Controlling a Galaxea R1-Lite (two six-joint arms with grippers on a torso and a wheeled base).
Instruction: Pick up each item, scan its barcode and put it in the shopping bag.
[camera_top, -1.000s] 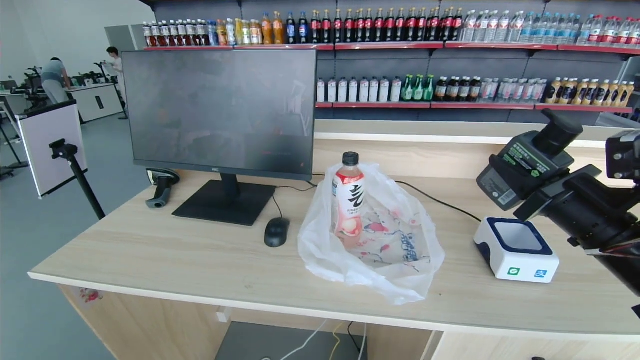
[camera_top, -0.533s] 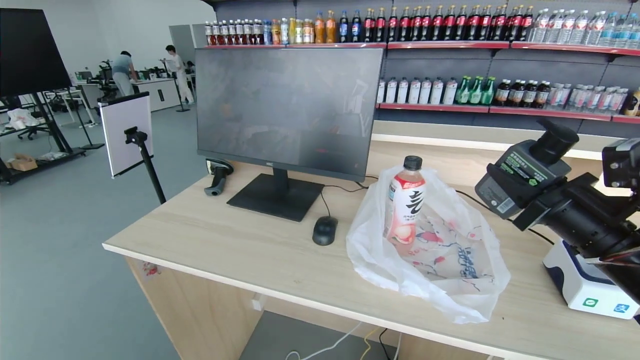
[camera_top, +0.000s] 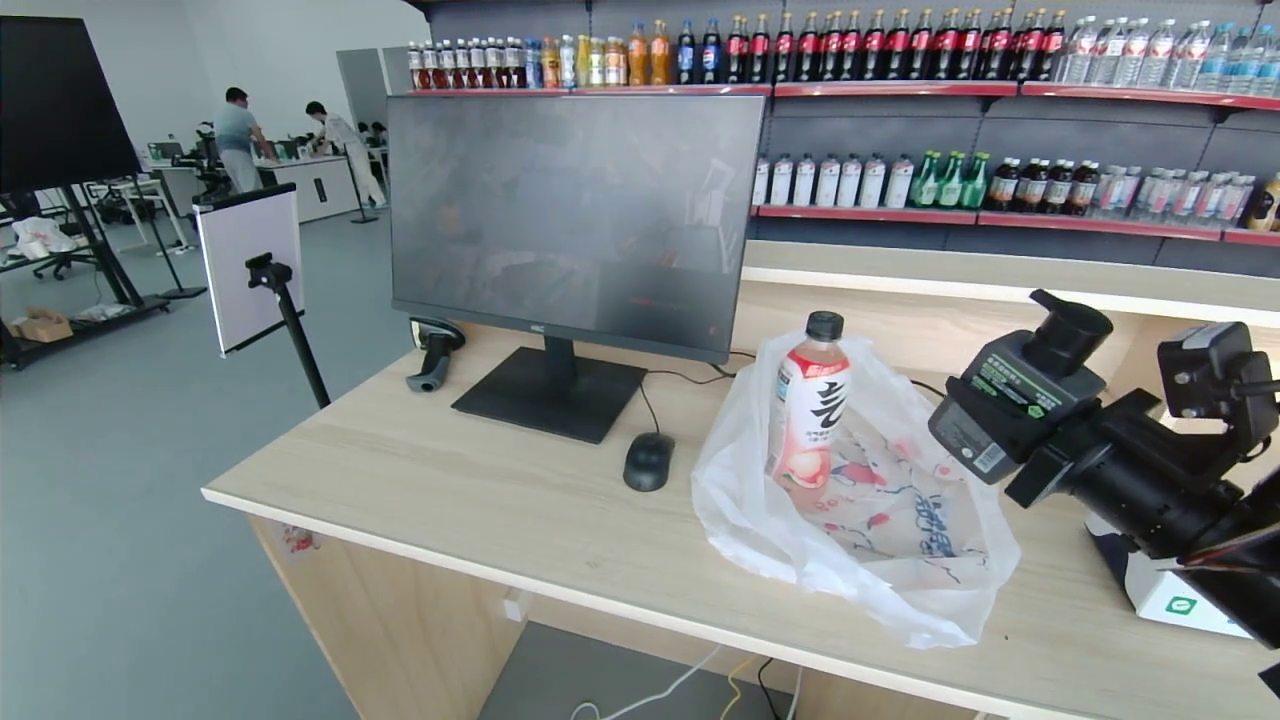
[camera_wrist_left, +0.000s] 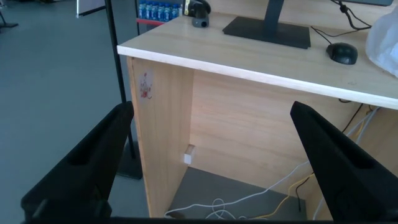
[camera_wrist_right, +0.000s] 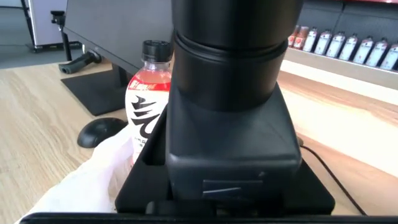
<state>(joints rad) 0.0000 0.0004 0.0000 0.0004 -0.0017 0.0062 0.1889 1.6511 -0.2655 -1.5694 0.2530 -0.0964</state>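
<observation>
Head view: right claw (camera_top: 1045, 455) pinching dark bottle (camera_top: 1005, 400), right of frame, long axis tilted, cap toward upper right; shopping bag (camera_top: 900, 560) on bench (camera_top: 450, 480) just left, pink bottle (camera_top: 812, 420) upright inside. Left wrist view: left claw (camera_wrist_left: 211, 109) spread, below bench edge. Right wrist view: shopping bag close beside dark bottle.

Left gripper (camera_wrist_left: 211, 115) spread wide, held low, right gripper (camera_top: 1045, 455) clamped on dark bottle (camera_top: 1005, 400), raised

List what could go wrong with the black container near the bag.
1. The pink bottle stands upright in the shopping bag, close to the black container in the right pincer; a nudge could topple it.
2. The bag lies slumped with nothing holding it open; the container may snag.
</observation>
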